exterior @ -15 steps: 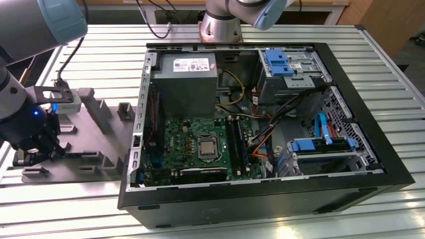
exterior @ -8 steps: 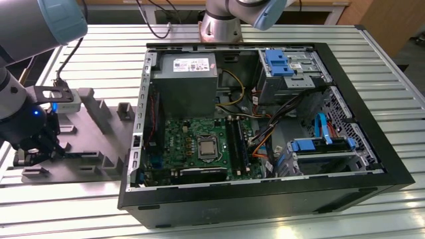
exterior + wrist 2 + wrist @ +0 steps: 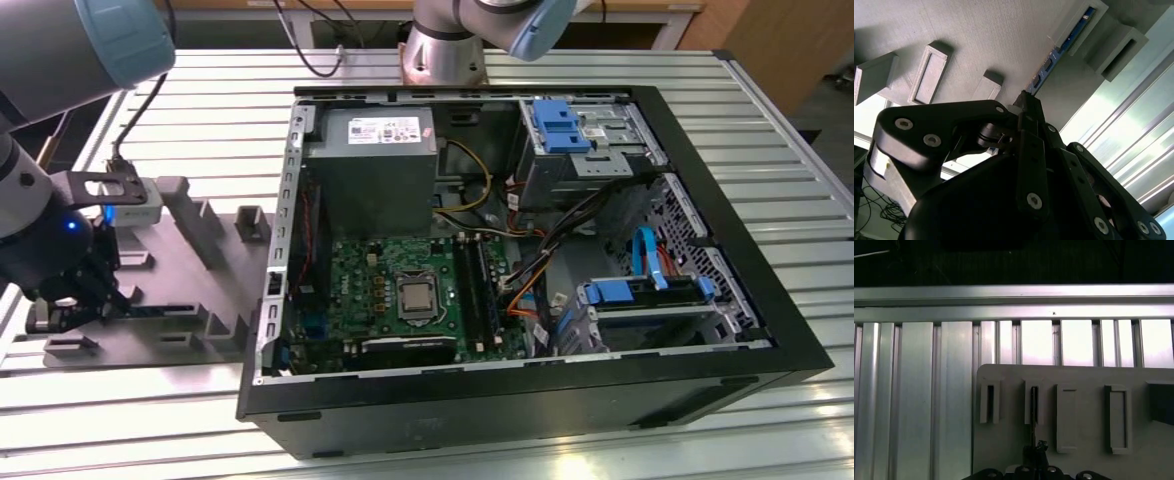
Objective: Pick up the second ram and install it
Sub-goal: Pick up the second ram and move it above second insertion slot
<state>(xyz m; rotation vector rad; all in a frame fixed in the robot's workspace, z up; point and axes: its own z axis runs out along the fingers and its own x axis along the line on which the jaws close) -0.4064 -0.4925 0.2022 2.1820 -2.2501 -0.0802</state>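
Hand (image 3: 1026,100) closed on the second ram (image 3: 1049,62), edge-up in grey fixture (image 3: 1004,30), long axis pointing away from it

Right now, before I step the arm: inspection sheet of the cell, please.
Surface: ribbed aluminium table carrying a grey fixture and an open PC case.
Job's things: second ram stands on edge in a fixture slot; memory slots on the motherboard, fill not readable.
Clutter: nothing seen.
Grippers: gripper over the fixture, shut on the ram's near end in both wrist views.
Cables: black cable runs to the wrist; orange wires and a blue cable inside the case.
Surroundings: arm base behind the case; wooden furniture at the rear.
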